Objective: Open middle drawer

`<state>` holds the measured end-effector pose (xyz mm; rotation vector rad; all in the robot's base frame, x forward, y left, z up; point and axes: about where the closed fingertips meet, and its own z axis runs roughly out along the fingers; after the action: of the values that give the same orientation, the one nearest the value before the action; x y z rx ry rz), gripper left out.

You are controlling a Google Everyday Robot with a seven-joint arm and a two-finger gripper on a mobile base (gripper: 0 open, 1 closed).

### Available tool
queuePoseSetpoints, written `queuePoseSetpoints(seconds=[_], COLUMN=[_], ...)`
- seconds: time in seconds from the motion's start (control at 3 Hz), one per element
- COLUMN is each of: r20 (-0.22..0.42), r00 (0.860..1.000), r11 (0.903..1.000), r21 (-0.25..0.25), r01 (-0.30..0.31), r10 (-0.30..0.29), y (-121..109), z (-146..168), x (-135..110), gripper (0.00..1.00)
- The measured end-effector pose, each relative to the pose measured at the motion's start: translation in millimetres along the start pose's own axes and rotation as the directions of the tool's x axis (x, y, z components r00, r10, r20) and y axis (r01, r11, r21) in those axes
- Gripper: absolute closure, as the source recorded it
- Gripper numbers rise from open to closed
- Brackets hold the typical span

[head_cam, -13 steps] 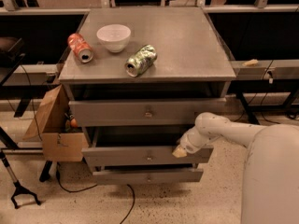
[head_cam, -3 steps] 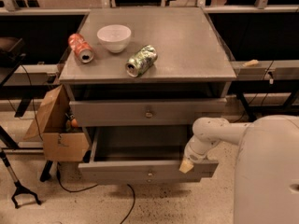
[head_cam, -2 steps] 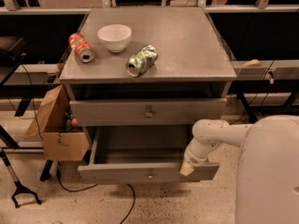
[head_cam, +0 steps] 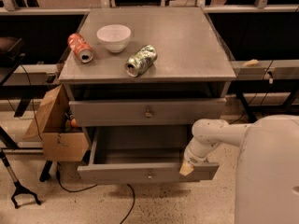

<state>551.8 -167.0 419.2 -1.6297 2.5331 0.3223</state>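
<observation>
My gripper (head_cam: 187, 168) rests at the right end of the middle drawer (head_cam: 117, 173) front edge; whether it grips, I cannot tell. The drawer stands pulled out beneath the partly open top drawer (head_cam: 107, 112).

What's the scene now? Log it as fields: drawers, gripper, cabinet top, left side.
middle drawer: open, front well forward of the top drawer
top drawer: partly open
gripper: at the right end of the middle drawer's front
cabinet top: white bowl, red can, green can; both cans on their sides
left side: cardboard box beside the drawers
</observation>
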Motion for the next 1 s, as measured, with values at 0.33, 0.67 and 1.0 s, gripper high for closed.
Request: queuePoseSetpoints(seconds=[0.33, 0.67, 1.0], r20=[0.0, 0.009, 0.006], r00=[1.0, 1.0, 1.0], r11=[1.0, 0.9997, 0.9994], r21=[0.0, -0.019, -0.023], r01=[0.0, 0.014, 0.026], r10=[0.0, -0.013, -0.026], y=[0.0, 3.9, 15.7], z=[0.1, 6.6, 12.8], x=[0.0, -0.4, 8.4], gripper=[0.2, 0.0, 0.0])
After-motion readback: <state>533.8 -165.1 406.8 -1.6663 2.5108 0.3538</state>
